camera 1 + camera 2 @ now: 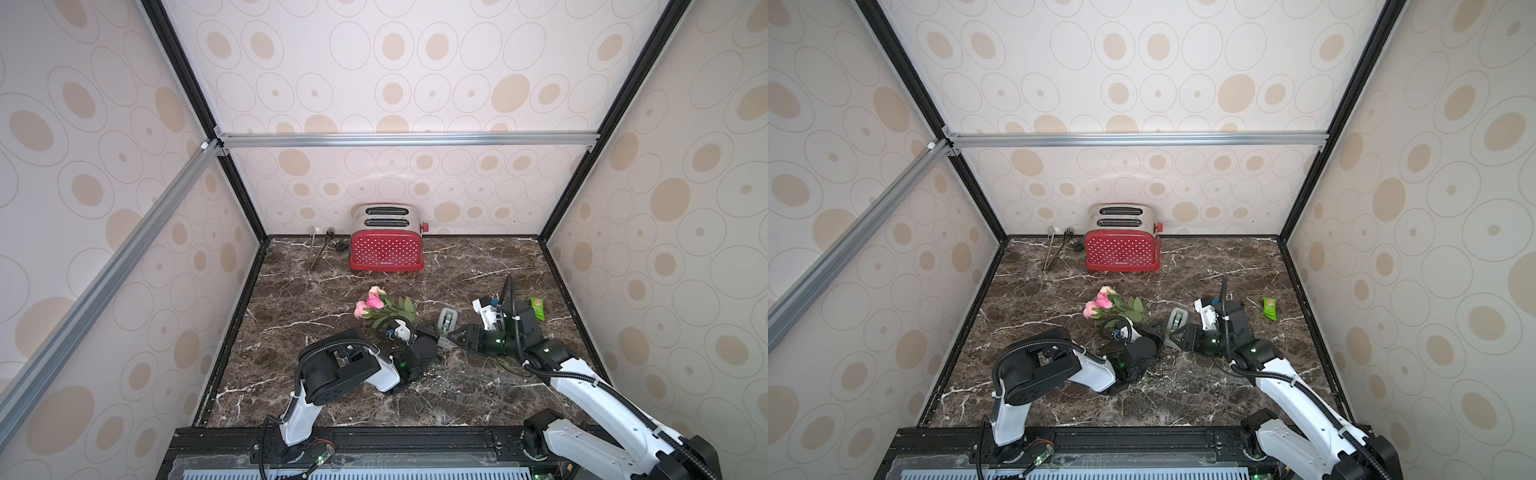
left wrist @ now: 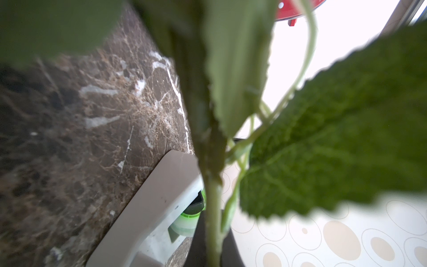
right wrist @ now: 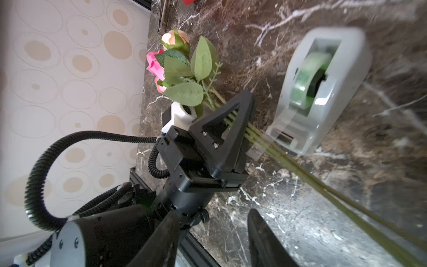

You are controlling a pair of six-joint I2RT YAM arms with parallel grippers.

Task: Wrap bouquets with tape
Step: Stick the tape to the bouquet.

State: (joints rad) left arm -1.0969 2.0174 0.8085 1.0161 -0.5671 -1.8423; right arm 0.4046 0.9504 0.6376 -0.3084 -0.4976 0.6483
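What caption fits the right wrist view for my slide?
Left gripper clamps three artificial roses by their stems beside the grey tape dispenser.

- Bouquet of pink and peach artificial roses with green leaves [image 1: 1105, 305]: laid on the dark brown veined marble tabletop [image 1: 1183, 399], blooms turned toward the red white-dotted toaster [image 1: 1122, 249].
- Small grey wedge-shaped tape dispenser [image 1: 1177, 318]: stood just right of the leaves.
- Left gripper [image 1: 1156, 328] and right gripper [image 1: 1176, 334]: seen close together at the dispenser's near end.
- Green snack packet [image 1: 1269, 308]: laid well apart, at the right.

White brand word on red toaster [image 1: 386, 249], too small to read, green packet [image 1: 537, 308] print illegible
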